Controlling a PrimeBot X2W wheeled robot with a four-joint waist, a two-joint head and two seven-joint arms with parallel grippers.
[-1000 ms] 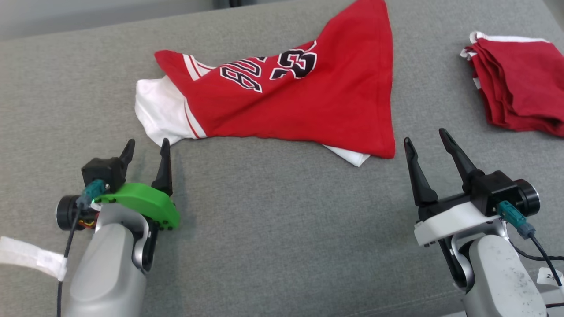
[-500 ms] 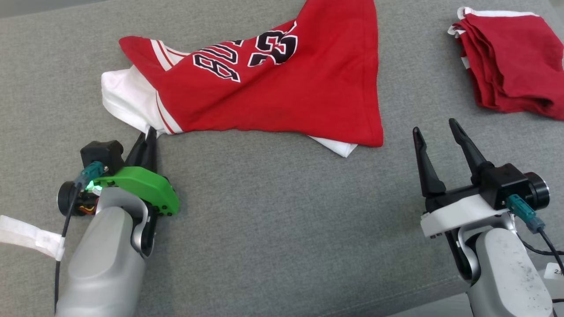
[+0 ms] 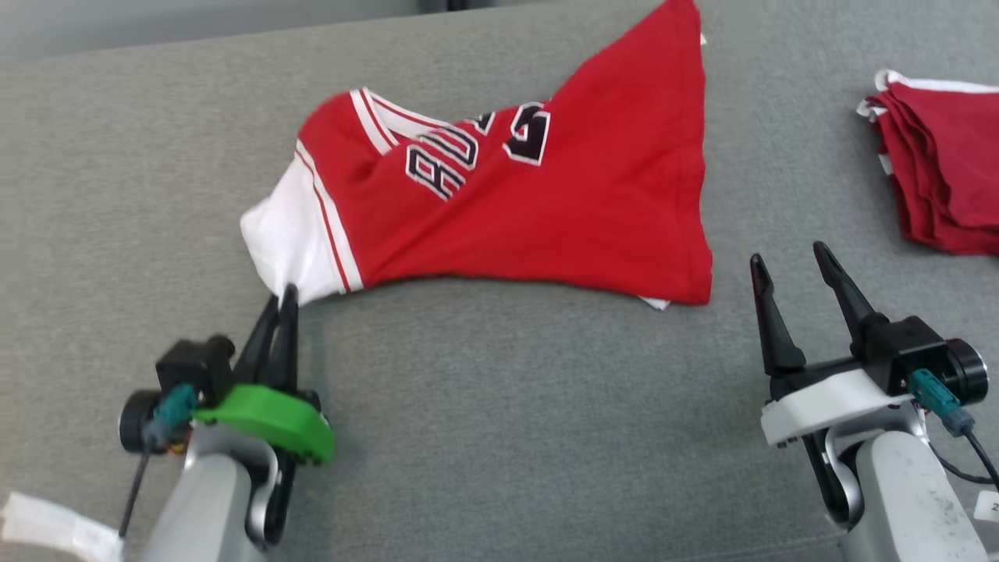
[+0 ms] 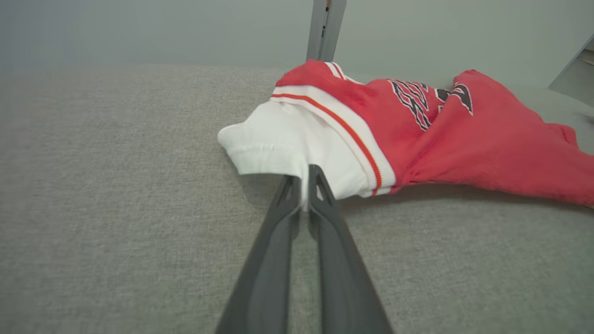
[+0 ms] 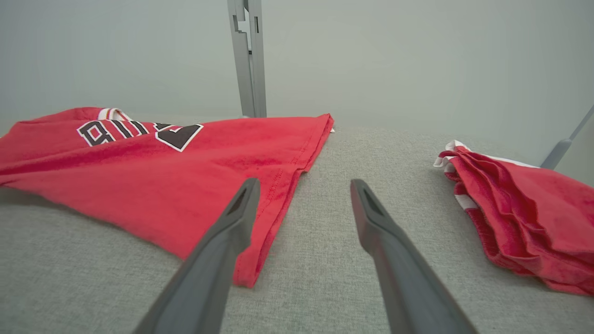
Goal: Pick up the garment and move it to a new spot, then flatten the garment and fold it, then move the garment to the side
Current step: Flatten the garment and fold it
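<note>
Left end effector (image 3: 282, 303) is pressed together on the edge of the white sleeve (image 3: 285, 242) of the garment (image 3: 531, 211), with only the fingertips on the cloth. Right end effector (image 3: 788, 257) stands apart and holds nothing, just beside the near right corner of the garment.

The bench (image 3: 499, 437) has a grey cloth cover, which I think can catch the cloth if it is dragged and not lifted. The garment lies crumpled across the middle of the bench, with the letters up and a white layer under the red one.

The grip looks thin, so the sleeve may slip out when the arm rises. With one hold only, the garment will probably hang and bunch, which makes the flattening harder. If it swings to the right, it can land on the stack (image 3: 944, 172).

This stack of folded red cloth lies well apart at the far right of the bench and takes that place. A grey post (image 5: 248, 55) stands behind the bench, and I judge it is not in the way. A white tape (image 3: 47, 531) strip hangs by the left arm.
</note>
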